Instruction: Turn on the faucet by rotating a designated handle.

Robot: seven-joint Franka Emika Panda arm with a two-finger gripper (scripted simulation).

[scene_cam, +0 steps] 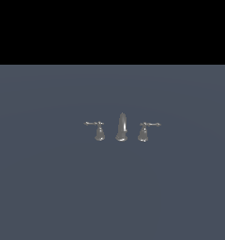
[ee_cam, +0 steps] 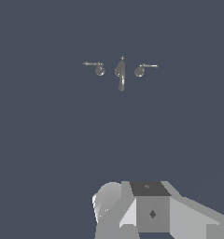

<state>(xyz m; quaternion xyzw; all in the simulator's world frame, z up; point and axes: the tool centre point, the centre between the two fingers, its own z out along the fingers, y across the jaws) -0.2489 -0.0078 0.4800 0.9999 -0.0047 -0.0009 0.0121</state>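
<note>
The faucet is a tiny shiny grey three-piece set on the blue-grey floor. Its tapered spout stands in the middle. The handle is at the exterior view's left, on a bell-shaped base, with its thin lever pointing left. The twin handle, lever pointing right, is at the exterior view's right. The wrist view shows the handle, the spout and the twin from above, far off. The gripper shows only as a white-grey block at the picture's edge, well away from the faucet; its jaws are unclear. The arm is absent from the exterior view.
A flat blue-grey floor spreads on all sides of the faucet. A black background lies beyond its far edge. No other objects show.
</note>
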